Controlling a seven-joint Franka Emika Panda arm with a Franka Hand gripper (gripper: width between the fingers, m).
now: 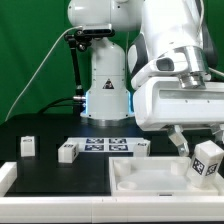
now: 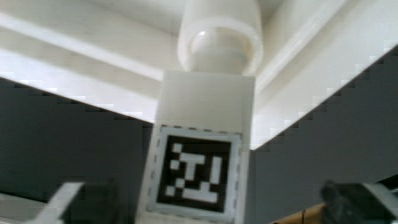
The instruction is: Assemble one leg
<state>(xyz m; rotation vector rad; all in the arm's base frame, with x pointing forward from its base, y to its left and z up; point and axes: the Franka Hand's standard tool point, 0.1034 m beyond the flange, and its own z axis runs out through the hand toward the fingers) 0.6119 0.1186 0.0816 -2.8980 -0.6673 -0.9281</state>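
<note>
A white leg (image 1: 207,159) with a black-and-white tag stands tilted at the right corner of the large flat white panel (image 1: 140,178). In the wrist view the leg (image 2: 199,120) lies between my two fingers, its rounded end at the panel's round corner socket. My gripper (image 1: 196,150) is open around it. There is a gap between each finger (image 2: 64,205) and the leg's sides. The gripper (image 2: 210,208) holds nothing. I cannot tell whether the leg is seated in the panel.
Three more white legs lie on the black table: one at the exterior view's left (image 1: 28,146), one beside it (image 1: 68,152), one further right (image 1: 142,148). The marker board (image 1: 105,145) lies between them. The robot base (image 1: 105,90) stands behind.
</note>
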